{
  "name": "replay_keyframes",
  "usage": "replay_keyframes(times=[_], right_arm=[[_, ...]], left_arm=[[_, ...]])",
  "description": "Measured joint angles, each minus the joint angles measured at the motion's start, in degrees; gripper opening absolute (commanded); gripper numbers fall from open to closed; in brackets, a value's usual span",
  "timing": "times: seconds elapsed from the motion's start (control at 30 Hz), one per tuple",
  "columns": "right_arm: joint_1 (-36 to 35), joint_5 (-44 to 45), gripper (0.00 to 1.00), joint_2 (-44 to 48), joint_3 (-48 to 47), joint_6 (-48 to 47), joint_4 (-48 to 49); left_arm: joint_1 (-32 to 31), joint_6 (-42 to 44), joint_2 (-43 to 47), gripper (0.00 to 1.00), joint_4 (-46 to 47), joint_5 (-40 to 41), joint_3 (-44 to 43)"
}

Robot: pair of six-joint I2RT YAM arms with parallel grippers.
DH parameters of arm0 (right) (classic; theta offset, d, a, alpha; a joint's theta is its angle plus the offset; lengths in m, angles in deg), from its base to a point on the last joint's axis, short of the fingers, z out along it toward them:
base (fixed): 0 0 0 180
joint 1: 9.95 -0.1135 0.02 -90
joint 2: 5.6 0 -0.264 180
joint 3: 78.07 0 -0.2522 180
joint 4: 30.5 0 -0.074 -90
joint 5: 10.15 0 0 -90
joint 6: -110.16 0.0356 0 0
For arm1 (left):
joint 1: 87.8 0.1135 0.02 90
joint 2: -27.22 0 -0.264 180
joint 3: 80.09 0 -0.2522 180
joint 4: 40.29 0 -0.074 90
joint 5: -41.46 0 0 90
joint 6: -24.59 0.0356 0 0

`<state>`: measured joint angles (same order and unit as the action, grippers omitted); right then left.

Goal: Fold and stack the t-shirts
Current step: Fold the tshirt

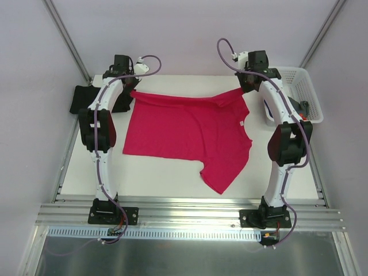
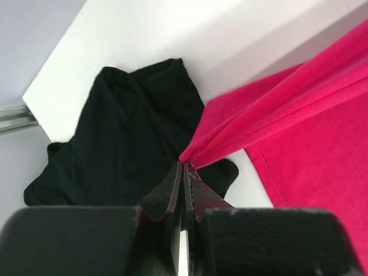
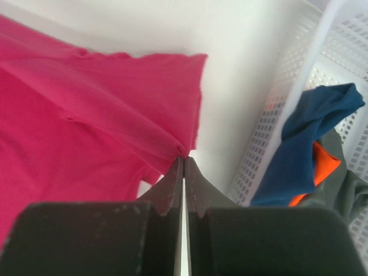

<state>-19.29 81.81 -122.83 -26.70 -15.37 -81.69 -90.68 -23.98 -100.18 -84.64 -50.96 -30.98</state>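
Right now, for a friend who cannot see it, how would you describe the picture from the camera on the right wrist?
The right arm's jaws, shut, pinch a bunched edge of a crimson-pink t-shirt that spreads left over the white table. At right, a white lattice basket holds blue, orange and grey cloth.

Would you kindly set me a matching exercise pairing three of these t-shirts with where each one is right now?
Things:
1 pink t-shirt
2 black t-shirt
3 blue t-shirt

Places:
A in the white basket
B spread on the table, pinched by the left gripper and right gripper
C lying at the table's far left corner

Pairs: 1-B; 2-C; 3-A
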Motion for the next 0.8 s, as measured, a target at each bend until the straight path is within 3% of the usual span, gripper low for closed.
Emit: replay_keyframes(times=[0.4, 0.8], right_arm=[[-5.46, -4.31, 0.01, 8.15, 8.87, 3.87, -2.45], [-5.62, -4.55, 0.01, 12.37, 19.45, 4.15, -3.69]], left_arm=[[-0.02, 0.11, 0.02, 0.00, 0.31, -0.33, 5.53], [-0.04, 0.07, 0.98, 0.00, 0.31, -0.33, 9.29]])
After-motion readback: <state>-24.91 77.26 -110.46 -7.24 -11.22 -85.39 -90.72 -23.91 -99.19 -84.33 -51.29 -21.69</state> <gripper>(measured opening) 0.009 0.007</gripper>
